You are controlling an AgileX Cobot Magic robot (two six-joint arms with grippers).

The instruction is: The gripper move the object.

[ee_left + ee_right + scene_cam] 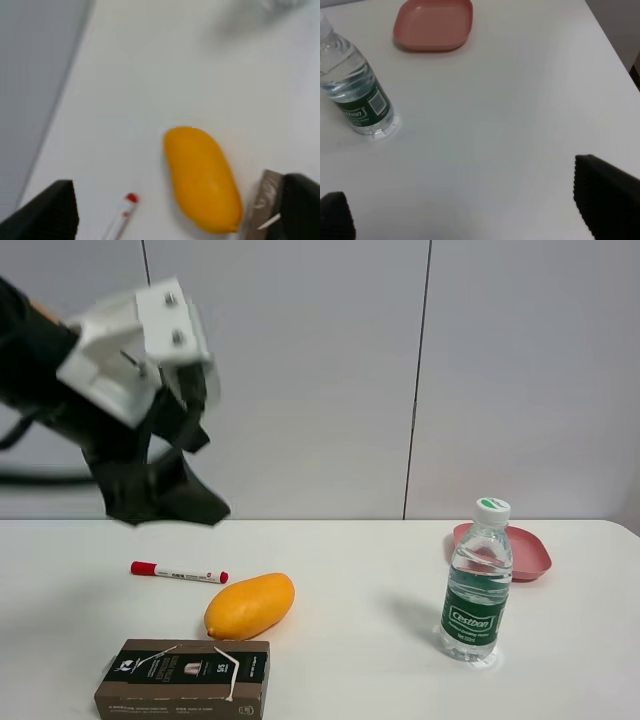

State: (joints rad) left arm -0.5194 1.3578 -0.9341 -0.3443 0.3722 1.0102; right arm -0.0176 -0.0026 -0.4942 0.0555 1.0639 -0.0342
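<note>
The cardboard box (pixel 183 678) lies lower left, just beside the mango (pixel 250 605). The left gripper (pixel 170 502), upper left, gapes wide, as does the right gripper (pixel 470 205).

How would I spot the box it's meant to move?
Look at the white table, near its front left edge. Just in front of the orange-yellow mango lies the box: long brown cardboard with a black printed top, the only flat-sided thing there.

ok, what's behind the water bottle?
A pink plate lies behind the bottle. In the high view the bottle covers its left part; the right wrist view shows it empty and apart from the bottle.
</note>
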